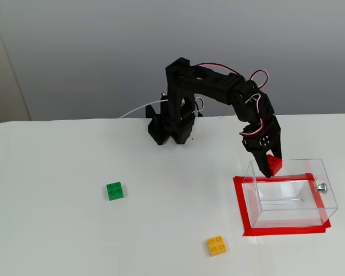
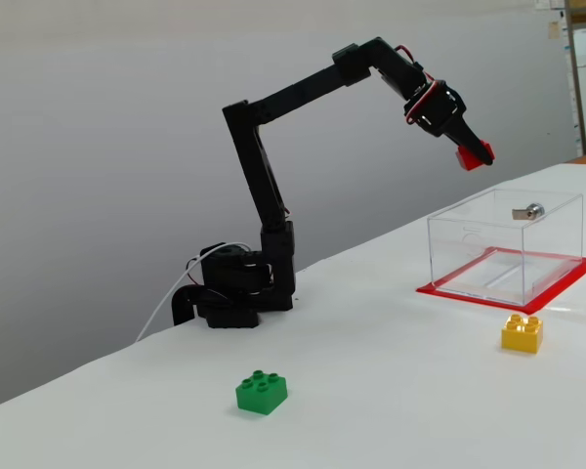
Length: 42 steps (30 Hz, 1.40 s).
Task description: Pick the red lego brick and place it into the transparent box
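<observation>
Red brick (image 2: 474,156) held above clear box (image 2: 508,239).

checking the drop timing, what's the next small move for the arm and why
Probably carry a little further over the transparent box, then lower and open. The gripper holds the red lego brick well above the box; in a fixed view it sits near the box's back left rim rather than over the middle, so letting go now might clip the wall.
</observation>
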Each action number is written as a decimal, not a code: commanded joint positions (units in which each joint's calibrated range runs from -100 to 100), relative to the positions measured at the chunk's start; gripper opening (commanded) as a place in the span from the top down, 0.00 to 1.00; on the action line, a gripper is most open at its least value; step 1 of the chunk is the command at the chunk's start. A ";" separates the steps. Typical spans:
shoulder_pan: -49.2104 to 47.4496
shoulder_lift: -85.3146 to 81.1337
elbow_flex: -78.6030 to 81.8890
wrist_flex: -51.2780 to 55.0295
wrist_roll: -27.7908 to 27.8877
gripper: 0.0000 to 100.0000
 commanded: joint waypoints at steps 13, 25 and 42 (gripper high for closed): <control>-6.27 10.48 -9.26 -8.03 -0.12 0.87; -10.71 18.88 -16.76 -7.34 -0.12 0.87; -10.71 18.80 -16.04 -7.08 -0.07 0.78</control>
